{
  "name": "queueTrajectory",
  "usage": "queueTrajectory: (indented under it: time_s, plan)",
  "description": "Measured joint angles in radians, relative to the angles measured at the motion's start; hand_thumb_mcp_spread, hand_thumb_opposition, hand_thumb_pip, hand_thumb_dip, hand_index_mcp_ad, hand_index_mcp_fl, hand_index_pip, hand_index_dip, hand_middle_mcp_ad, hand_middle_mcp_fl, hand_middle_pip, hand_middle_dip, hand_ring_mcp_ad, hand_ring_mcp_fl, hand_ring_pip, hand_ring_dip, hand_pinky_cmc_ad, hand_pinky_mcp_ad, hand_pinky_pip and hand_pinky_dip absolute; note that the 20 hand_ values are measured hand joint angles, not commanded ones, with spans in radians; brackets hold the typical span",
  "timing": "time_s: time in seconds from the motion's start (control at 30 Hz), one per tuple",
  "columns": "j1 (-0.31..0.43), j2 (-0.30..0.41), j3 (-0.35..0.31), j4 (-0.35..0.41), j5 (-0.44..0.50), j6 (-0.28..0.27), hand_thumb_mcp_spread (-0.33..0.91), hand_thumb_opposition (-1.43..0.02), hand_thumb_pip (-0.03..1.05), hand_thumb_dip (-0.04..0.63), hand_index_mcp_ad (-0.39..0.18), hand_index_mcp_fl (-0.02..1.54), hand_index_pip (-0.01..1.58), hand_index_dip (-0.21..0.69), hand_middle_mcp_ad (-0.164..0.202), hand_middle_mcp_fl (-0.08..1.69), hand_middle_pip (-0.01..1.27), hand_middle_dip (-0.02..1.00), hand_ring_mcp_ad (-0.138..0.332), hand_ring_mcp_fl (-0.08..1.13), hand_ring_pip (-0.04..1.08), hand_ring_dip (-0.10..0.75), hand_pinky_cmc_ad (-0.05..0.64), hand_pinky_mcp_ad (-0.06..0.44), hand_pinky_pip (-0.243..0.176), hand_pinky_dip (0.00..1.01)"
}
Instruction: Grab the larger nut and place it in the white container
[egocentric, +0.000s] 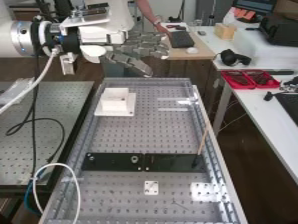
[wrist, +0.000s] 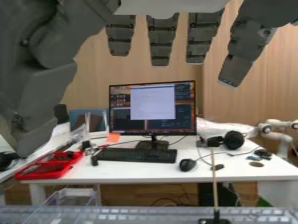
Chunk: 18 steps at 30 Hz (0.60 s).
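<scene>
Near the perforated bench (egocentric: 133, 137), the spread hand (egocentric: 138, 47) faces a monitor (wrist: 151, 107) on a white desk (wrist: 133, 172).

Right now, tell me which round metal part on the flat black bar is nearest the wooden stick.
The round metal bearing; the smaller metal nut stands farther from the stick along the bar.
</scene>
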Motion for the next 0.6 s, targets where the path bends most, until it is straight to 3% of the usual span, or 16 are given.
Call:
queueTrajectory:
  time_s: [0.3, 0.6]
  plan:
    - [-0.092, -0.064, 0.179, -0.082, 0.059, -0.072, 0.1, -0.75, 0.53, 0.082, -0.138, 0.03, 0.11, -0.136, 0.073, 0.01, 0.12, 0.22, 0.164, 0.01, 0.08, 0.093, 0.494, 0.358, -0.14, 0.47]
    - [-0.131, -0.111, 0.248, -0.118, 0.086, -0.029, 0.08, -0.75, 0.56, 0.08, -0.138, 0.03, 0.12, -0.133, 0.073, 0.01, 0.12, 0.22, 0.168, 0.01, 0.08, 0.093, 0.496, 0.356, -0.14, 0.43]
